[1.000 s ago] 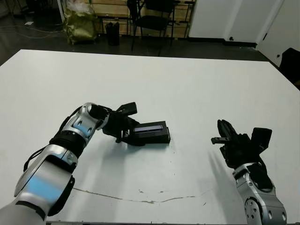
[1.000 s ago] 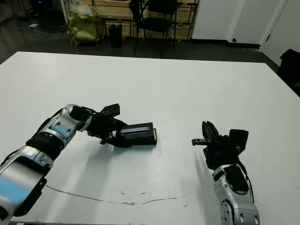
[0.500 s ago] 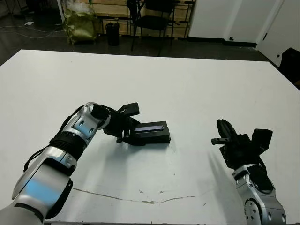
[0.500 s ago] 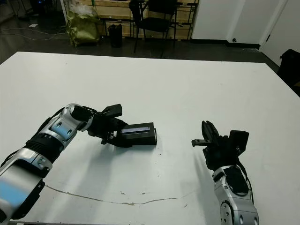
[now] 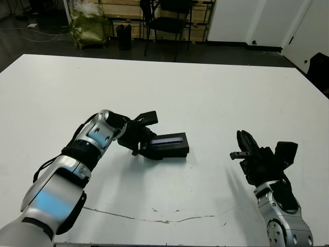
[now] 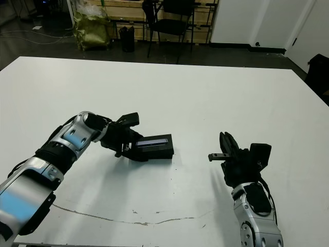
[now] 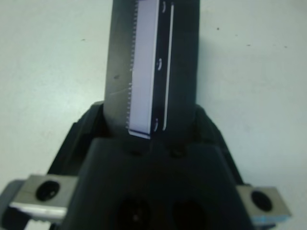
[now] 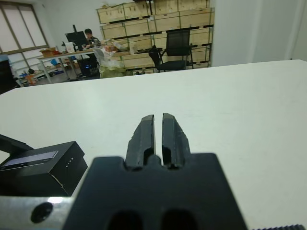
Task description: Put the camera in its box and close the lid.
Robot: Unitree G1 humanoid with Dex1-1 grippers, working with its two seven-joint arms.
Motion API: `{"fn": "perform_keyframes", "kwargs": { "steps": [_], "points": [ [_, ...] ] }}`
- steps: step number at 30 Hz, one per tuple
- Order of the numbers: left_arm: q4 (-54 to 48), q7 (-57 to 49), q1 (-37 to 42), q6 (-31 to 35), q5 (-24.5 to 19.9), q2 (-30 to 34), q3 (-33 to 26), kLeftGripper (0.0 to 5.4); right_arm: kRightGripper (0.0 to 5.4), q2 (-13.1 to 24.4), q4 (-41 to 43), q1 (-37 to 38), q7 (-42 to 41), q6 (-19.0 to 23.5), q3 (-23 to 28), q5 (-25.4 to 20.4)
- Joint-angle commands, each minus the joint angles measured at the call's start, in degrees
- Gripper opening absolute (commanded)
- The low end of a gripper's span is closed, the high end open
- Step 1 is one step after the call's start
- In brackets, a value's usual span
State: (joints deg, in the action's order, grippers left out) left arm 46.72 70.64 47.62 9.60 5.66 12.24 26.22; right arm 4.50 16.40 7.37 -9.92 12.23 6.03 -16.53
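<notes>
Left gripper [image 5: 145, 145] clamps the lid's [image 5: 170, 144] left end (box unseen beneath); uneven pressure could skew it. Right gripper [image 8: 158, 135] closed, idle, empty.

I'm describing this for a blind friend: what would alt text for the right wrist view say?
Two black fingers of the right gripper, pressed almost together, point across a white table. A black lid with a grey strip lies off to one side; a person sits at a desk far behind.
</notes>
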Motion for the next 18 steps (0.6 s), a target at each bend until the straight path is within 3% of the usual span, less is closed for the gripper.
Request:
{"fn": "perform_keyframes", "kwargs": {
  "steps": [1,4,9,13,18],
  "points": [
    [2.14,-0.81,-0.15,-0.19,2.44,-1.42,1.57,2.73,0.00,0.50,-0.37,0.16,0.19,0.40,0.33,0.24],
    [2.93,-0.93,0.22,-1.92,3.26,-1.80,1.99,2.73,0.00,0.42,1.65,0.60,1.52,2.09,-0.06,0.85],
    [3.94,-1.19,0.90,-1.14,3.91,-2.43,2.20,2.73,0.00,0.41,-0.06,0.45,0.88,0.57,0.10,0.86],
    [4.06,-1.47,1.08,-1.34,4.33,-2.61,2.68,2.73,0.00,0.18,2.55,0.76,2.46,3.80,-0.13,0.66],
    [3.39,-2.30,1.22,-1.98,5.35,-2.81,3.68,2.73,0.00,0.11,0.65,0.81,1.14,0.92,-0.05,0.50]
  ]
}}
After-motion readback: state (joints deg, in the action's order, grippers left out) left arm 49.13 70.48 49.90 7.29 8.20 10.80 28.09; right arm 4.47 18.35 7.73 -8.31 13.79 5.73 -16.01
